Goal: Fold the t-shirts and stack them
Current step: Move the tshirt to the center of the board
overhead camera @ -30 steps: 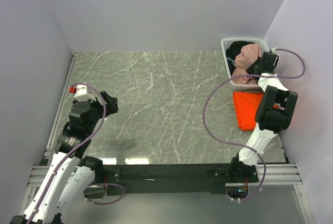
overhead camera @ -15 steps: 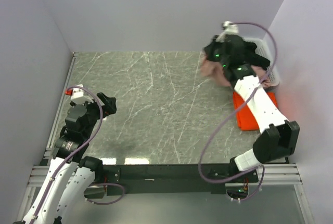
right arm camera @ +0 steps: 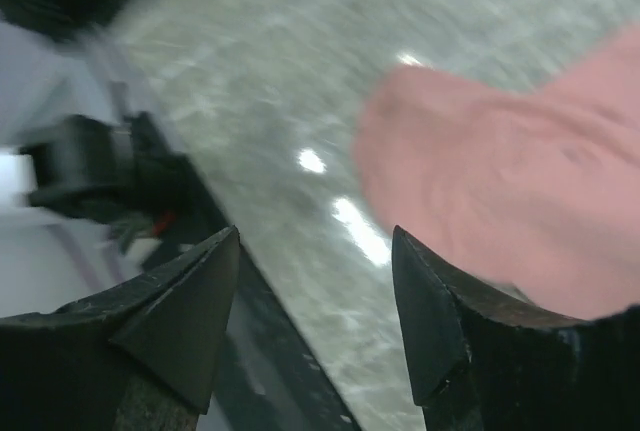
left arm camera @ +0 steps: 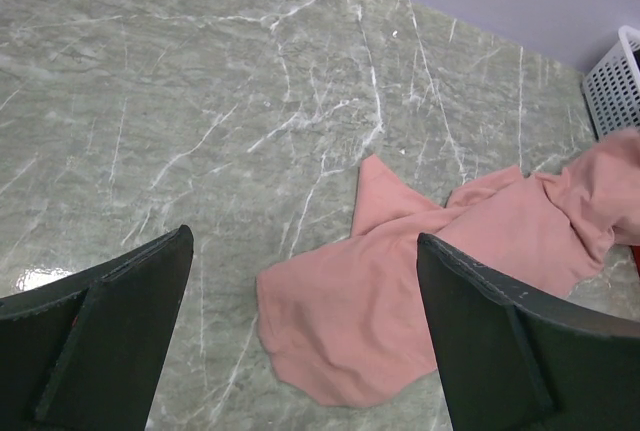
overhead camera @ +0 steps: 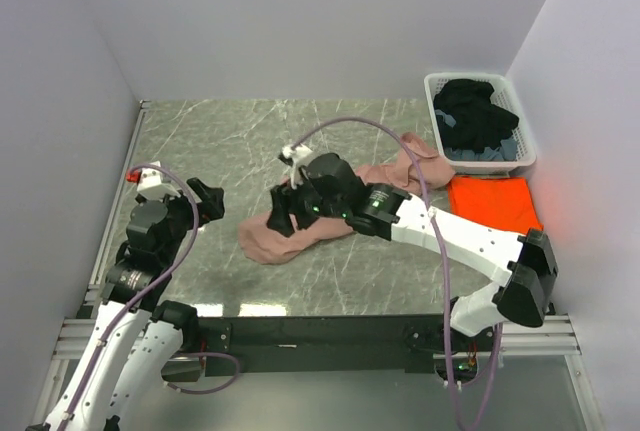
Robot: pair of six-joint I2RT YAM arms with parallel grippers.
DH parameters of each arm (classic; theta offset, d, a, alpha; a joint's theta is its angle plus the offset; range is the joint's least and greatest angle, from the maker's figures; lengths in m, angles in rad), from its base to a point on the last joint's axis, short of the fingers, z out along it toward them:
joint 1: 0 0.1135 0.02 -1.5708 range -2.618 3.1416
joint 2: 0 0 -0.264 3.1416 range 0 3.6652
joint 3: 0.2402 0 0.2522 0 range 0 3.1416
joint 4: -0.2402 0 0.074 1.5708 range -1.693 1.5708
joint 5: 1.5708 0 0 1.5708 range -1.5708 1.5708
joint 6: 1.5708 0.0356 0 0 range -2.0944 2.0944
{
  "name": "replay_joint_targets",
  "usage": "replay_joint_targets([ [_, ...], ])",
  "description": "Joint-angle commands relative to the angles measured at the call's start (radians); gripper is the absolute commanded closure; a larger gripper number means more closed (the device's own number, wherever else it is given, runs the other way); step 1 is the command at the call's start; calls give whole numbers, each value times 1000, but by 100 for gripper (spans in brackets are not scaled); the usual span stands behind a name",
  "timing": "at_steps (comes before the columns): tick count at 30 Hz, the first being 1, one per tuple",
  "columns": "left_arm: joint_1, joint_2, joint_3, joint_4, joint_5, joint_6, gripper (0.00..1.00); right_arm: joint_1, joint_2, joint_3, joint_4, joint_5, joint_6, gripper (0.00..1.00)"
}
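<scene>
The left tool [overhead camera: 207, 201] hangs with fingers spread wide and empty, far to the left of the white laundry basket [overhead camera: 527, 147]. The right tool [overhead camera: 284, 213] is spread too, gripping nothing, over the crumpled dusty-pink tee [overhead camera: 262, 241], which trails across the worktop [overhead camera: 250, 136] toward the basket's near left corner. The orange tee [overhead camera: 495, 201] lies flat just in front of the basket, which holds dark clothes [overhead camera: 475, 116].

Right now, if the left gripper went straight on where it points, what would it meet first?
Likely the back wall, straight ahead of the left gripper; depth is unclear.
</scene>
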Motion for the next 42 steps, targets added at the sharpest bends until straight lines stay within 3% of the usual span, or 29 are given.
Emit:
replay_joint_targets([
  [1, 7, 26, -3, 43, 27, 4, 1, -76, -79, -140, -52, 154, -2, 31],
  [6, 7, 95, -3, 50, 85, 11, 1, -361, -163, -331, -29, 160, 46, 32],
  [10, 8, 148, 6, 40, 127, 14, 1, -476, -122, -421, 5, 139, -9, 33],
  [15, 7, 228, 4, 25, 170, -33, 1, -493, 5, -414, 39, 110, -26, 32],
  [20, 2, 297, -42, -29, 257, -214, 0, -490, 110, -377, 69, 6, -3, 33],
  [29, -28, 414, -51, -96, 127, -347, 3, -475, 110, -377, 94, -36, 0, 33],
  [36, -36, 605, -28, -30, 56, -374, 21, -463, 23, -435, 89, -4, -13, 33],
  [37, -36, 624, -17, -24, 49, -372, 27, -463, -2, -443, 83, 7, -17, 33],
  [42, -39, 719, 3, 13, 36, -358, 34, -463, -82, -484, 71, 38, -40, 33],
])
